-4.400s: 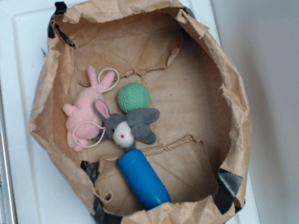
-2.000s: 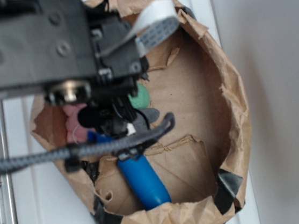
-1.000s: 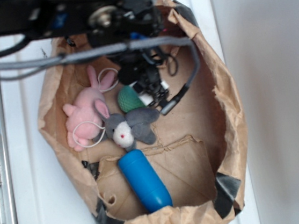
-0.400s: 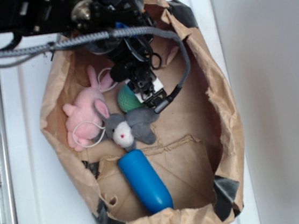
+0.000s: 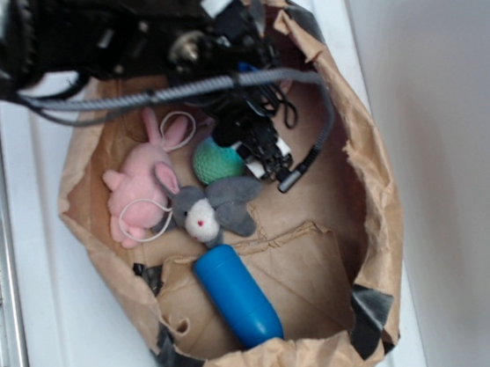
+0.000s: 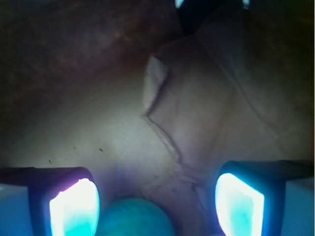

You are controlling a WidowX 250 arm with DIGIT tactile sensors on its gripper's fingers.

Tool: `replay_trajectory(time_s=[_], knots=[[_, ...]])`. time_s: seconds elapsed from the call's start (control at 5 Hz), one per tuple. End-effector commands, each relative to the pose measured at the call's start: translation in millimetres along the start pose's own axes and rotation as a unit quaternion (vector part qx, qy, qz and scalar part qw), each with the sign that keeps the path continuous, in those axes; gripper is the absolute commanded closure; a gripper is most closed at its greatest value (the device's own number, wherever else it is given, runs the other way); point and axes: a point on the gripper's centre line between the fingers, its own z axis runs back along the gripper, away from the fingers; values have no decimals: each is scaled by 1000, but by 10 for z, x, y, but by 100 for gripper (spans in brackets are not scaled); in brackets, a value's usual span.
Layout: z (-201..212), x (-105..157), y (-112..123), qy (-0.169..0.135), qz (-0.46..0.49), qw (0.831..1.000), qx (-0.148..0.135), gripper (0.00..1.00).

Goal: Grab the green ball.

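The green ball (image 5: 214,162) lies on the floor of a brown paper bag (image 5: 377,177), just above the grey plush's body. My gripper (image 5: 254,150) reaches down into the bag from the upper left and covers the ball's right side. In the wrist view the ball (image 6: 135,220) shows at the bottom edge between my two lit fingers (image 6: 74,206), close to the left one and well apart from the right one. The gripper (image 6: 156,206) is open and nothing is gripped.
A grey plush rabbit (image 5: 208,210) lies just below the ball, and a pink plush rabbit (image 5: 142,185) to its left. A blue cylinder (image 5: 236,295) lies at the bag's front. The arm's cable (image 5: 304,79) loops over the bag. The bag's creased walls stand all round.
The arm has come in from the upper left and lowered into the bag over the ball. In the last half second the gripper shifted slightly right, and the bag's rim was nudged.
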Motion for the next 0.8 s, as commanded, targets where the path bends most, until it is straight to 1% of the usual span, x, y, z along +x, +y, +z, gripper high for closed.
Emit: replay_trajectory(time_s=[0.0, 0.2, 0.4, 0.6], knots=[[63, -6, -189, -4, -21, 1000, 3, 0], [211, -20, -199, -6, -9, 1000, -17, 0], [307, -59, -213, -2, -10, 1000, -25, 0], [283, -95, -217, 2, -15, 1000, -23, 0]])
